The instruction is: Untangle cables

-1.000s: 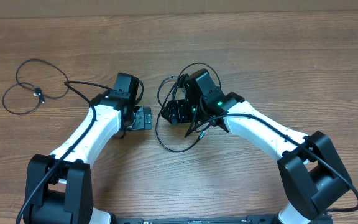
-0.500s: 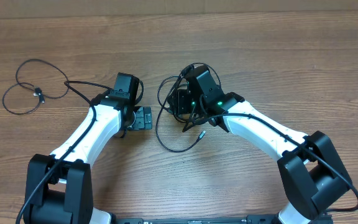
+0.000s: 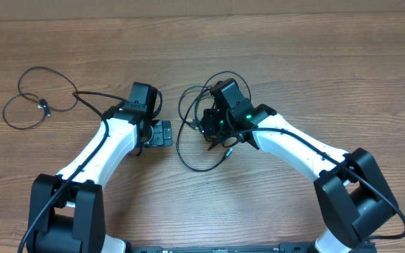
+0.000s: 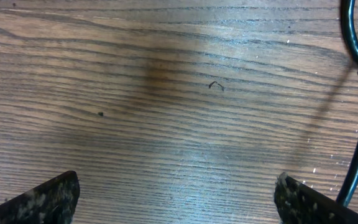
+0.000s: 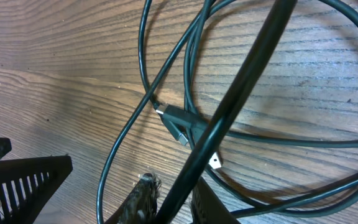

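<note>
Surface (image 3: 315,63): wood grain, carrying both cable groups.
Left arm (image 3: 111,144): parked beside the centre. The left jaws are released, spread wide over bare surface and grasping nothing. One strand crosses the right edge of the left wrist view, outside the jaws.
Right arm (image 3: 294,144): reaches into the centre. The right jaws are closing around one strand of the tangled bundle, as far as the right wrist view shows; the strand runs up from between the two tips.
Tangled bundle (image 3: 188,140): centre of the surface, just right of the left jaws. Several loops cross and overlap — judged not yet sorted, and the main work left.
Separated cable (image 3: 27,123): far left, well apart from the bundle, lying in open loops. Judged done. One run leads toward the left arm; whether it joins the bundle cannot be told.
Bundle plug (image 5: 179,127): lies among the crossing strands — likely needs drawing out.
Left plug (image 3: 44,105): lies free on the separated cable.
</note>
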You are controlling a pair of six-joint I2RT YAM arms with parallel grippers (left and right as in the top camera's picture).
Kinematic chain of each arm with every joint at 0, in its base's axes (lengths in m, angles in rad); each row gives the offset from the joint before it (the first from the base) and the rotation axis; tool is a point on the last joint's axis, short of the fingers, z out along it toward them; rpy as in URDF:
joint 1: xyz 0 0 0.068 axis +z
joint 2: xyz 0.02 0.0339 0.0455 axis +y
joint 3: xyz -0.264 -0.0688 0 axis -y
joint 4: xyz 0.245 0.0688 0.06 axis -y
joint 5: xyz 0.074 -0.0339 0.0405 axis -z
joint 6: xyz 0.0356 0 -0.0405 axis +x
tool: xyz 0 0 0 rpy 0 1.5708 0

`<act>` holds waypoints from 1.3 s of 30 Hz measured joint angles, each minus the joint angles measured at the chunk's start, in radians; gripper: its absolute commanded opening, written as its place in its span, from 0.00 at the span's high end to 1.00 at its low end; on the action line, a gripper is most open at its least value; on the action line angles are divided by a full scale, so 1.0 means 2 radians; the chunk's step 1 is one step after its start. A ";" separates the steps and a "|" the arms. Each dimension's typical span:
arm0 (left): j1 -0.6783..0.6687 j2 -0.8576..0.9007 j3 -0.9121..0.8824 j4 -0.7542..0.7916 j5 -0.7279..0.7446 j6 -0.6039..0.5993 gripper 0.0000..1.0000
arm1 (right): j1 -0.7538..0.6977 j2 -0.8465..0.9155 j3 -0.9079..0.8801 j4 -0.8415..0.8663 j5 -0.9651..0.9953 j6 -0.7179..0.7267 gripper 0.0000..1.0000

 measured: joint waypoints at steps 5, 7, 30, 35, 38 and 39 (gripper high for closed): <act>0.000 0.000 0.000 0.000 0.000 0.000 0.01 | 0.000 0.000 0.000 -0.002 0.000 0.000 0.84; 0.000 0.000 0.000 0.000 0.000 0.000 0.01 | 0.000 0.000 0.000 -0.008 0.000 0.000 0.88; 0.000 0.000 -0.001 0.000 0.002 0.000 0.00 | 0.000 0.000 0.000 -0.303 0.030 -0.087 0.87; 0.000 0.000 -0.001 0.000 0.002 0.000 0.00 | -0.002 0.000 0.000 -0.346 0.085 -0.101 0.80; 0.000 0.000 -0.001 0.000 0.002 0.000 0.00 | -0.006 0.000 0.000 -0.348 0.108 -0.106 0.75; 0.000 0.000 -0.001 0.000 0.002 0.000 0.01 | -0.009 0.000 0.000 -0.346 0.114 -0.106 0.69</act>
